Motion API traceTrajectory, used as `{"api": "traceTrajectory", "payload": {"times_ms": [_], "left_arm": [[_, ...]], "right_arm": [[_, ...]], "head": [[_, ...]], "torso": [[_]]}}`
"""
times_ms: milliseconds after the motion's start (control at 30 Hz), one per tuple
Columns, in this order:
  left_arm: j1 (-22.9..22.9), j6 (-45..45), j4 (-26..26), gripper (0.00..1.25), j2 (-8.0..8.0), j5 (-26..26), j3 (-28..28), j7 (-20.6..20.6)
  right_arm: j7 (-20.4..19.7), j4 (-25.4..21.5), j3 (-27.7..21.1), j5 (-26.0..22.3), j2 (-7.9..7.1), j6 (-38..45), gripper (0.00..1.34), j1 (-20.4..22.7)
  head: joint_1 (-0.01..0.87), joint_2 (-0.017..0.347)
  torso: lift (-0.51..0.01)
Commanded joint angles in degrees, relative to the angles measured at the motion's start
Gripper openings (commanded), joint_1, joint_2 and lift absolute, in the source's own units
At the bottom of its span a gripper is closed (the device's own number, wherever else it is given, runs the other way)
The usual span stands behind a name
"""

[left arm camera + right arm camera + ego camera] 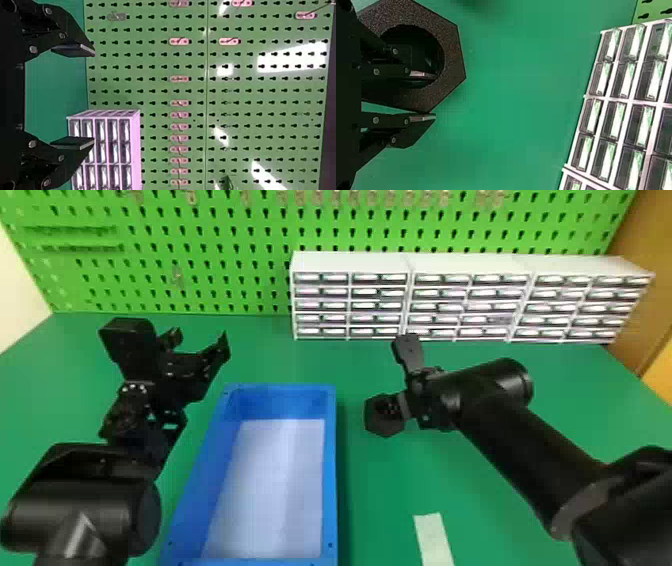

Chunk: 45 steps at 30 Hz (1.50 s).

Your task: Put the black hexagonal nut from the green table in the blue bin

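Nut [384, 425] (hexagonal) in right claw [401, 408]

Blue bin [329, 470] open from above

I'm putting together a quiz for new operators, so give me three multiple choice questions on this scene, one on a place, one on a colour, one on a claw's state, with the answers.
1. Where is the black hexagonal nut?
A. Inside the blue bin
B. In the right claw
C. On top of the drawer cabinet

2. What colour is the pegboard?
A. Red
B. Yellow
C. Green

3. How is the left claw?
A. Open and empty
B. Closed on the nut
C. Shut with nothing in it

1: B, the right wrist view shows one finger in the nut's hole and the other outside its rim.
2: C, the head view shows it green.
3: A, the left wrist view shows its fingers wide apart, nothing between them.
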Motion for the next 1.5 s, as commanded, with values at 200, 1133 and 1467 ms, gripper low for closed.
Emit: {"api": "traceTrajectory", "payload": {"times_ms": [200,1133,1467], "left_arm": [[0.09,-0.01,-0.03,0.79,0.0,-0.09,0.1,0.0],[1.49,0.08,-0.65,0.79,0.0,-0.09,1.25,-0.09],[1.93,0.08,-1.0,0.79,0.0,-0.62,1.95,-0.09]], "right_arm": [[0.0,-0.17,0.04,0.05,0.05,0.25,0.27,0.0],[2.63,-25.22,-9.1,9.19,0.05,16.42,0.27,4.66],[3.07,-38.84,-10.5,9.45,0.05,19.93,0.27,9.23]], "head": [[0.686,0.052],[0.686,0.052],[0.686,0.052]], "torso": [[-0.097],[-0.097],[-0.097]]}}
